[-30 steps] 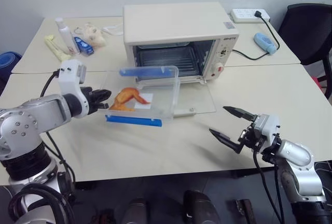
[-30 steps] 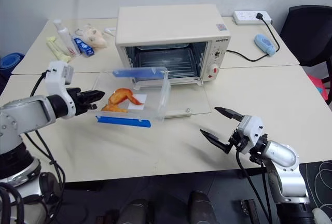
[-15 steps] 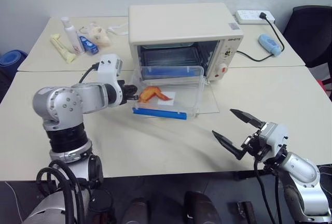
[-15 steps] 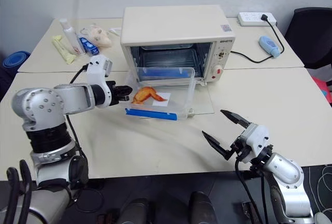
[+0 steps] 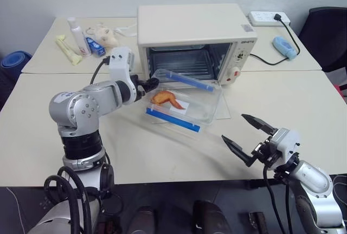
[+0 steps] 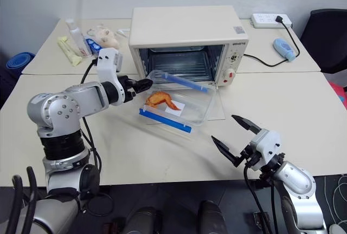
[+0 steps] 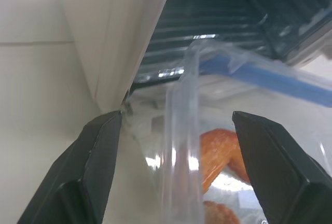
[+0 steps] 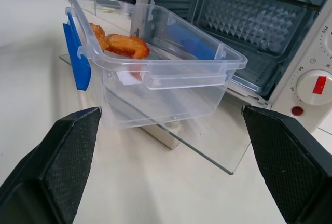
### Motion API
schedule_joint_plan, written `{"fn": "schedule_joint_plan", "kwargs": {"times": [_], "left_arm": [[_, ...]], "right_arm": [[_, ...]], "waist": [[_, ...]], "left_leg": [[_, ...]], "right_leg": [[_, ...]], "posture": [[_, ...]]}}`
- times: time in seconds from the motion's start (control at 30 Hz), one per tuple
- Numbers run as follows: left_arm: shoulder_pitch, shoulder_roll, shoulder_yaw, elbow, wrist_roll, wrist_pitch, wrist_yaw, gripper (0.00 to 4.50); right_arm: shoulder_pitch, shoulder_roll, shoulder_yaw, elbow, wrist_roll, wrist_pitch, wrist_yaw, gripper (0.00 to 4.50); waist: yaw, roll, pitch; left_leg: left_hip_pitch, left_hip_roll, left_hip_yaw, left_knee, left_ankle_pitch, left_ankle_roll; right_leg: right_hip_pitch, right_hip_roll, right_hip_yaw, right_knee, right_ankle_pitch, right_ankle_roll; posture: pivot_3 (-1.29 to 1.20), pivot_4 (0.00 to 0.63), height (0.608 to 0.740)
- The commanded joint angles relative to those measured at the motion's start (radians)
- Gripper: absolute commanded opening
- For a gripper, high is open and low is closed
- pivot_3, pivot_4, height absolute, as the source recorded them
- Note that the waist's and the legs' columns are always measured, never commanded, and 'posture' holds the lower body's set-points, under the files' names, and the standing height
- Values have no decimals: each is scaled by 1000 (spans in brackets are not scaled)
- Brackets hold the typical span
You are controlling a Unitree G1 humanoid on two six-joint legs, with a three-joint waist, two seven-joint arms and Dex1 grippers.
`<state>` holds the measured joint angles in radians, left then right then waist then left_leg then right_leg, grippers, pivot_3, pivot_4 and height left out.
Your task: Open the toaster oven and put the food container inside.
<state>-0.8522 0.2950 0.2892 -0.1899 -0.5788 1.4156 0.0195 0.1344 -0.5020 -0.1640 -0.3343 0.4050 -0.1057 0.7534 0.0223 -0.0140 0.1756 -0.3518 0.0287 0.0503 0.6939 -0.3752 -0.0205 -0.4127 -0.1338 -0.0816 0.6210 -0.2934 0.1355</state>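
A: Where is the food container sitting?

B: It is lying on the lowered glass door of the toaster oven, skewed, with one end reaching toward the oven's mouth and the other end hanging out past the door's front edge. The oven itself is standing near the back edge of the table, its door dropped flat toward the front edge.

A: And what is showing inside the box?

B: A piece of orange food is lying on the bottom. One blue clip is facing the front edge of the table, the other blue clip is facing the oven cavity.

A: What is the left gripper doing?

B: It is reaching in at the container's left end, beside the oven's left wall. In the left wrist view its black fingers are standing spread apart, one on each side of the clear rim, not pinching it.

A: And the right gripper?

B: It is hovering near the front edge, well apart from the container, with its two fingers spread wide and nothing between them.
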Motion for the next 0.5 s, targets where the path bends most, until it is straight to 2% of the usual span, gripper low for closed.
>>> {"fn": "schedule_joint_plan", "kwargs": {"times": [0.03,0.13,0.23,0.33,0.4,0.5], "left_arm": [[23,90,36,-41,-41,-29,-119,3481],[69,229,36,-31,-95,-55,-298,3481],[150,408,13,9,-105,-193,-545,3531],[261,533,-13,53,-76,-414,-807,2928],[338,576,-10,64,-80,-564,-993,2330],[434,614,-80,76,-16,-716,-1113,1390]], "right_arm": [[-13,-25,-34,-40,44,24,8,4500],[-24,-64,-46,-51,92,72,46,4500],[-9,-172,-8,-110,159,209,139,3849],[2,-243,62,-180,185,317,182,2859],[0,-269,110,-218,194,371,204,2147],[-49,-236,183,-235,163,400,181,1110]], "waist": [[-1,0,0],[-8,1,0],[-15,2,1],[-17,2,1],[-12,2,1],[-2,2,1]], "left_leg": [[0,0,0,0,0,0],[0,0,0,-1,0,0],[0,1,0,-1,0,0],[0,1,0,-2,0,0],[0,1,0,-2,0,0],[0,1,0,0,-1,1]], "right_leg": [[0,0,0,0,0,0],[0,0,0,0,0,0],[0,1,0,0,0,0],[0,1,-1,-1,-1,-1],[0,1,-1,-1,-1,-1],[0,1,-1,-1,-1,-1]], "posture": [[0,150,740],[0,150,740],[0,150,740],[0,150,740],[0,150,740],[0,150,740]]}}
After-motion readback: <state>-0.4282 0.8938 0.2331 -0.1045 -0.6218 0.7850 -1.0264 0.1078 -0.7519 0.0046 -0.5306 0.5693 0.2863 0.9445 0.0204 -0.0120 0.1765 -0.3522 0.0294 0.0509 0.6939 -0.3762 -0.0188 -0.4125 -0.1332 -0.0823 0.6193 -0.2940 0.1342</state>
